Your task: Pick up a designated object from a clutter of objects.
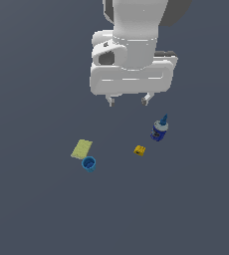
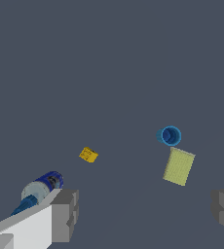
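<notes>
In the exterior view we see the slim bright-blue pointed piece (image 1: 164, 119) touching the dark blue white-labelled can (image 1: 158, 132) towards the exterior view's right, the white gripper (image 1: 128, 101) hanging above it wide open and empty, while the wrist view adds the can's grey top (image 2: 36, 190) and grey fingertips (image 2: 65, 214).

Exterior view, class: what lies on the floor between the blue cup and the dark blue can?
In the exterior view, only the tiny yellow block sits between the blue cup and the dark blue can, nearer the can; otherwise bare floor.
</notes>
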`<action>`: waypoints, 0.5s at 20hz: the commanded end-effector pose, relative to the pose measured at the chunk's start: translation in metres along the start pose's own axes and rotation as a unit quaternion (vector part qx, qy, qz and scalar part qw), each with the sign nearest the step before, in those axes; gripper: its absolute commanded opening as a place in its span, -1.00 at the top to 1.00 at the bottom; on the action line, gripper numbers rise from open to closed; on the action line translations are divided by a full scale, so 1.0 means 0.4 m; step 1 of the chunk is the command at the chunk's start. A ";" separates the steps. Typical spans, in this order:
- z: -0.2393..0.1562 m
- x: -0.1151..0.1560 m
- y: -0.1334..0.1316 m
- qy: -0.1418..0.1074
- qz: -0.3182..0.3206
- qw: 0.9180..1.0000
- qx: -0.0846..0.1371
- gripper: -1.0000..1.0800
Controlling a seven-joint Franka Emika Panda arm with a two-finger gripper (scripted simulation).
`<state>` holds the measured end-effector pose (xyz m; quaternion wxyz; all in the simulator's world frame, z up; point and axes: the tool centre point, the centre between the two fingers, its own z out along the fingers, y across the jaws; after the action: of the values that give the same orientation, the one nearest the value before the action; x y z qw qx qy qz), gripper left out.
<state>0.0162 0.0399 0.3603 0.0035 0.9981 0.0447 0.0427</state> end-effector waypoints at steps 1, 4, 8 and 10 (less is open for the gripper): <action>0.006 -0.002 -0.009 -0.001 0.003 1.000 0.000 -0.92; 0.018 -0.005 -0.027 -0.002 0.010 1.000 0.001 -0.92; 0.042 -0.014 -0.063 -0.004 0.025 1.000 0.002 -0.92; 0.057 -0.021 -0.085 -0.006 0.034 0.999 0.002 -0.92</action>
<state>0.0091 0.0664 0.3412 0.0009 0.9991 0.0171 0.0384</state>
